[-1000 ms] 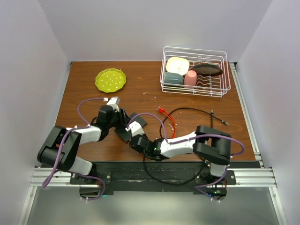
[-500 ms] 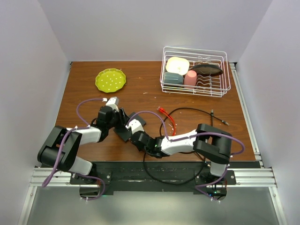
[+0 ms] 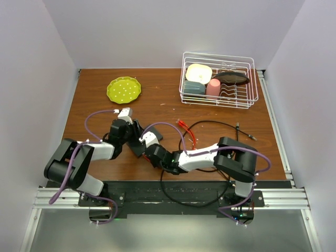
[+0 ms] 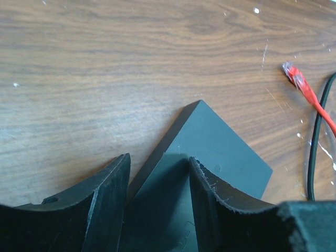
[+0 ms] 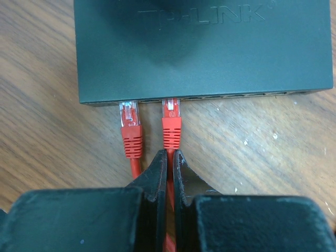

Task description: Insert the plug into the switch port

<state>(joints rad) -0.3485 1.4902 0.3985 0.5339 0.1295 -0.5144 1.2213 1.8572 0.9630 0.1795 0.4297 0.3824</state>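
Observation:
The switch is a flat black box [image 5: 202, 47] marked TP-LINK, with its row of ports [image 5: 210, 98] along the near edge. My right gripper [image 5: 170, 153] is shut on a red cable just behind its red plug [image 5: 171, 122]. The plug's clear tip is at a port; how deep it sits is hidden. A second red plug [image 5: 130, 126] sits at the port to its left. My left gripper [image 4: 157, 164] is open and straddles a corner of the switch [image 4: 220, 152]. In the top view both grippers, left [image 3: 137, 131] and right [image 3: 148, 143], meet at the switch [image 3: 135, 149].
A loose red plug [image 4: 294, 77] and a black cable [image 3: 220, 123] lie right of the switch. A yellow-green plate [image 3: 123, 89] sits at the back left. A white wire rack [image 3: 247, 97] with dishes stands at the back right.
My right gripper has moved a little left and forward, bringing the held plug up to the switch's edge. The left gripper has stayed at the switch.

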